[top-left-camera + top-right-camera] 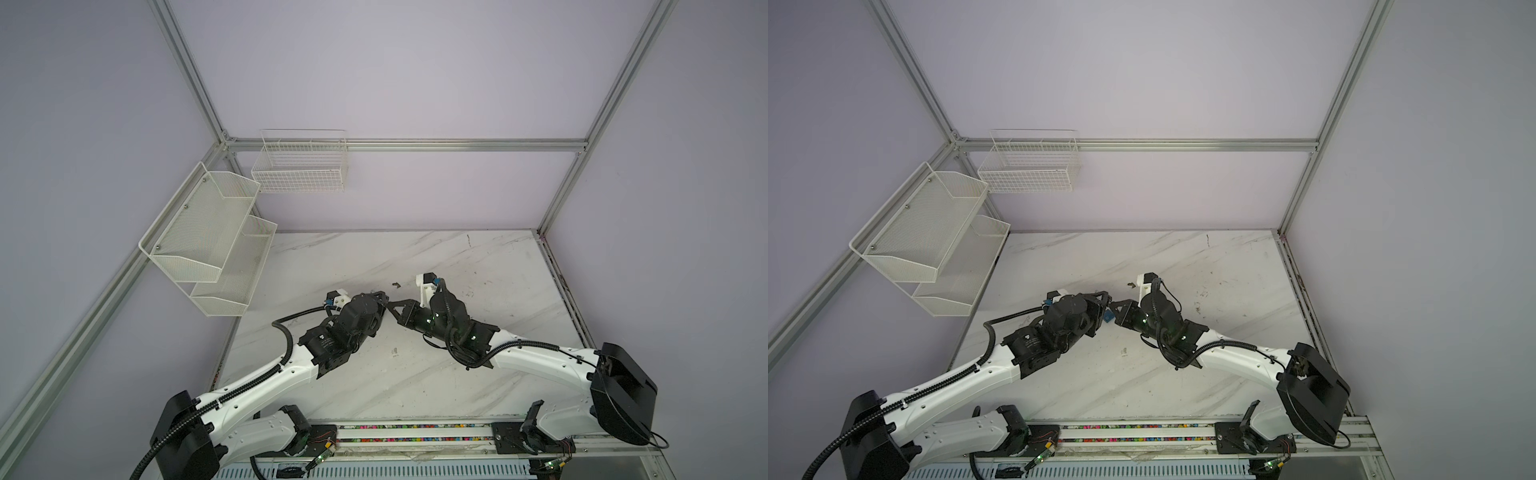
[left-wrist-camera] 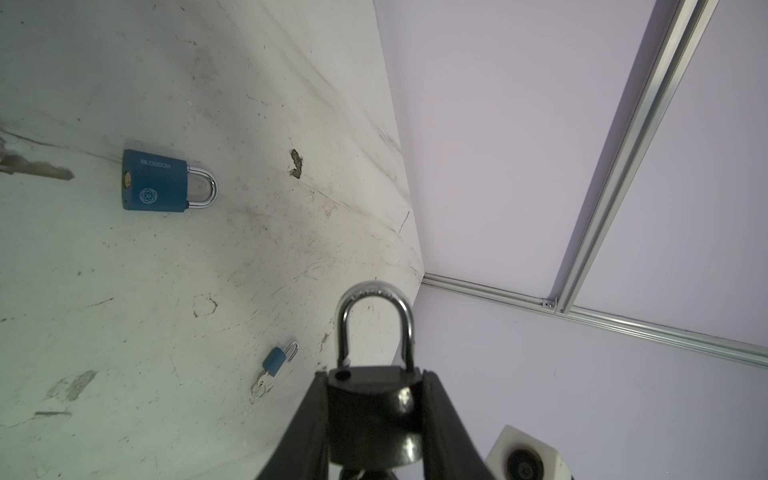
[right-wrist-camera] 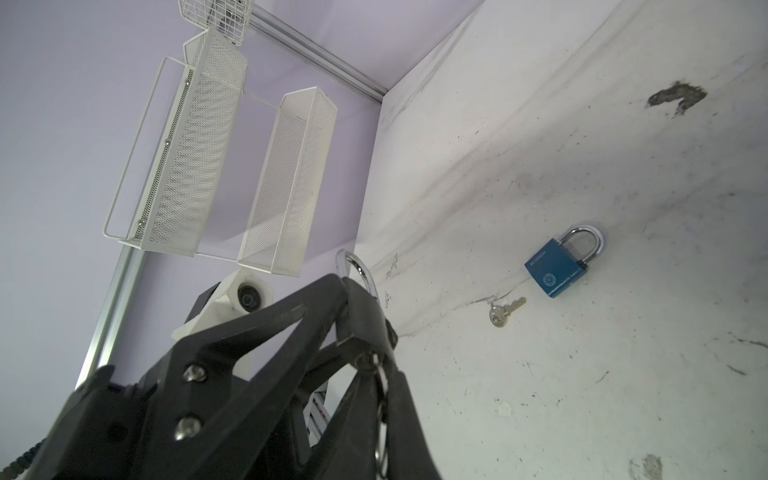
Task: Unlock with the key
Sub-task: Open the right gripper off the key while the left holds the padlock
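Glossy black padlock (image 2: 365,399) (polished metal shackle (image 2: 376,291)), matt blue padlock (image 2: 153,180), scuffed marble-look tabletop (image 2: 124,311)

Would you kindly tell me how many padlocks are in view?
3: a black padlock clamped in the left claw; a large blue padlock and a small blue padlock lying apart on the table. Others may hide beneath the arms.
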